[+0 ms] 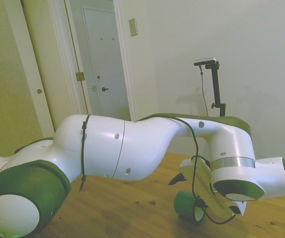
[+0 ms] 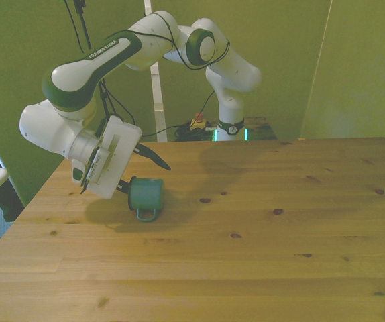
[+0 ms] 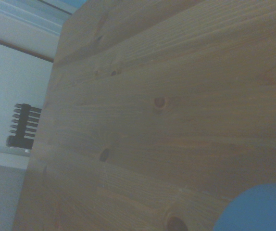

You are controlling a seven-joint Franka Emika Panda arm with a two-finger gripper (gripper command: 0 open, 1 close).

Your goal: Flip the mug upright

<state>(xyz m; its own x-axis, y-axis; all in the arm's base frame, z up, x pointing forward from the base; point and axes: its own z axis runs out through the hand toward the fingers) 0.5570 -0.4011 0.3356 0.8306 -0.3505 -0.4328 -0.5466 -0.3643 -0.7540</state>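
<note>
The counter is pale knotty pine, its planks running across the front view, with dark knots scattered over it and bare wood on most of its surface. Behind it stand yellow-green walls; the side view shows a white panelled door with a dark handle, white door frames and a small plate on the wall.

The mug lies on its side on the counter, toward the front view's left — a small teal-green cylinder whose loop handle points toward the camera in that view. In the side view its dark rim and white inside face the camera. The wrist view catches only a blurred blue-green curve of it against the wood grain.

The claw is tilted low over the counter with its two dark fingers spread apart, one finger raised above the mug, the other down by the mug's end — whether it touches cannot be told.
</note>
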